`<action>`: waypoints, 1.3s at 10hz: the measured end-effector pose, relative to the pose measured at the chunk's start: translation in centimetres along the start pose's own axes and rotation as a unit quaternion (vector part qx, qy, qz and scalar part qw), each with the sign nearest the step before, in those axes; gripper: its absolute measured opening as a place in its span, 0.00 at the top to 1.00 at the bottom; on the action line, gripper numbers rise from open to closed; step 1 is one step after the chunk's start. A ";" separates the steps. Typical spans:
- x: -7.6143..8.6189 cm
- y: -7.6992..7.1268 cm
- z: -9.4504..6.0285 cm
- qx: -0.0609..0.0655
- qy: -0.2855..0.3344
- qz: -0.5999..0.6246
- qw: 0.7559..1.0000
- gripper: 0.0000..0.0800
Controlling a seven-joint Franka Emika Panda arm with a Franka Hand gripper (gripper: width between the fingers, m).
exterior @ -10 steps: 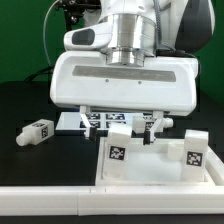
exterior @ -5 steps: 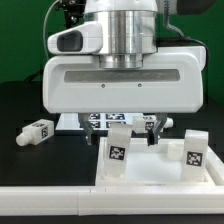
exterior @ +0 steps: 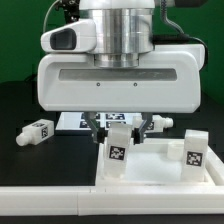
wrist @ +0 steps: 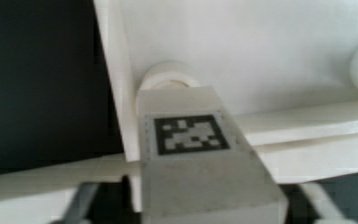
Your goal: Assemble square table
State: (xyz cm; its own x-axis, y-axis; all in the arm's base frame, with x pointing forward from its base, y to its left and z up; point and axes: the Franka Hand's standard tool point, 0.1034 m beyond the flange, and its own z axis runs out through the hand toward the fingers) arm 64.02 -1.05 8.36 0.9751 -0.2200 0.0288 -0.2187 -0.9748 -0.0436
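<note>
While the pincer (exterior: pixel 122 130) straddles the upright leg (exterior: pixel 116 152) on the table top (exterior: pixel 152 166), whether it pinches is unclear.

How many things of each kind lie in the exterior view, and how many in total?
Table top: 1
Legs: 4 (loose leg, middle leg, third leg, leg near the marker board)
Marker board: 1
White rail: 1
Total: 7
</note>
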 end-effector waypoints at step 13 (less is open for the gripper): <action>-0.7 -0.3 0.1 0.035 0.016 0.617 0.786 0.64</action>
State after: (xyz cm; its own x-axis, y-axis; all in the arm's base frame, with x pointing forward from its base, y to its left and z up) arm 63.42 -0.61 8.24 0.0205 -0.9984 -0.0532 -0.9936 -0.0144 -0.1124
